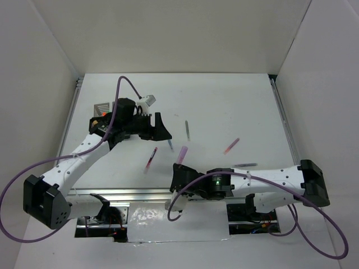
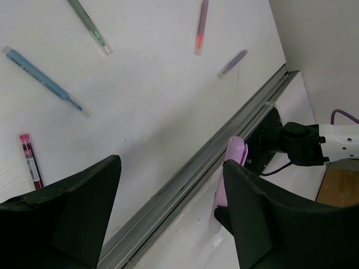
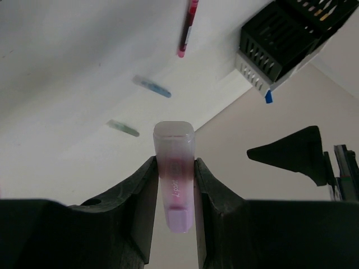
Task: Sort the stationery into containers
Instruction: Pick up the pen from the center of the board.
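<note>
The mesh cups stand in the far-left corner of the desk. The top view hides most of them behind the left arm. The right wrist view shows a black mesh cup with a grey mesh cup touching it. A few items seem to be inside already, but I cannot tell how many.

The left gripper hangs just beside the cups, its jaws wide and empty.

Five pens lie loose across the middle of the desk. From the left they are a red pen, a blue pen, a grey-green pen, a pink pen and a greyish-purple pen nearest the right edge.

Near the front edge, the right gripper has its jaws narrowed on a purple highlighter, lifted clear of the desk and well apart from the cups.

By my reckoning the sorting is partly done. The highlighter has yet to be dropped in, and the five pens remain to be picked up.
</note>
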Controlling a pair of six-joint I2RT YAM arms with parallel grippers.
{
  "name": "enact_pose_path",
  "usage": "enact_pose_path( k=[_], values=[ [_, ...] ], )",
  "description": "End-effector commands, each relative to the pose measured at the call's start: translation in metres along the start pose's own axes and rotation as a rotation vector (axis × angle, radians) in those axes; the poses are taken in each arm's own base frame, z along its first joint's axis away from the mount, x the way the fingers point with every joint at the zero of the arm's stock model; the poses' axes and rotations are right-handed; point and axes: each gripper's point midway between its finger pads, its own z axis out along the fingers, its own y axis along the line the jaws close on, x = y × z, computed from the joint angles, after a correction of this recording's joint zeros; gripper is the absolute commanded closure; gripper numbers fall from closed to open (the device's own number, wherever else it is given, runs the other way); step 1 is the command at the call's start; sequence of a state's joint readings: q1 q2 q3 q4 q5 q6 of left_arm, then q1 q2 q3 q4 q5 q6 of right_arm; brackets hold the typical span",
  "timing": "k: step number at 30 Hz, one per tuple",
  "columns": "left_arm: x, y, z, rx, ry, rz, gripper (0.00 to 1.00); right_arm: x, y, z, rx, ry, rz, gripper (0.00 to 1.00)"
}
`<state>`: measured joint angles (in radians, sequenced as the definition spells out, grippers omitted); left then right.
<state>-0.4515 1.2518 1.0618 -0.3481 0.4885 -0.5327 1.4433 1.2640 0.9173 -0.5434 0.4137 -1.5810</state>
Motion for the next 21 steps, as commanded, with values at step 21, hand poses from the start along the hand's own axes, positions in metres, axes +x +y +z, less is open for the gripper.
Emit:
enact_pose_path(
  k=[21],
  values=[
    [-0.111,-0.002,-0.145,0.021,-0.605,0.226,0.15,0.076,-0.117,-0.089,0.314,-0.382,1.536,1.0]
  ],
)
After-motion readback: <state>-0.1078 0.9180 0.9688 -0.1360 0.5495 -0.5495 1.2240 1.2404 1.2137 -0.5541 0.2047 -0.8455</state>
